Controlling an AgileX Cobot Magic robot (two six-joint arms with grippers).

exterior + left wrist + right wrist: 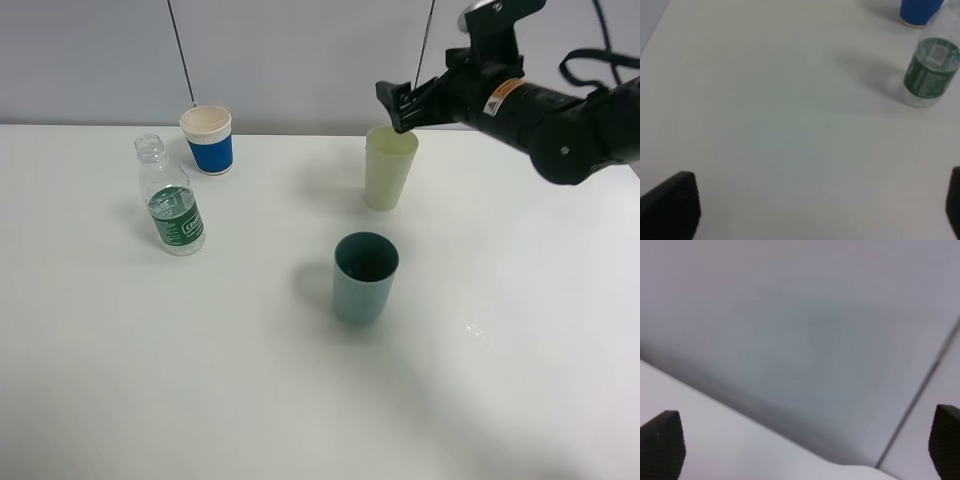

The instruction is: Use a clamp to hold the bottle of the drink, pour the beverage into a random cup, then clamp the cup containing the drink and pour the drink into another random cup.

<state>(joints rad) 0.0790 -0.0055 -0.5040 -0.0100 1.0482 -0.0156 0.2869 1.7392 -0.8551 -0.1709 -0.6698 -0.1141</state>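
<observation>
Right jaws (403, 108) spread wide, empty, above yellow cup (389, 167); left jaws (815, 210) likewise open, over bare tabletop (765, 125).

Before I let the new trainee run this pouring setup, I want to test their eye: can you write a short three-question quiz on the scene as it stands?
1. True or false: the bottle has its cap on.
2. How many cups stand on the table?
3. Multiple choice: the right pincer is A) shut on the bottle, B) open, raised beside the pale yellow cup, C) inside the teal cup.

Key:
1. False; the neck is uncapped.
2. Three: the blue and white cup, the pale yellow cup and the teal cup.
3. B.
</observation>
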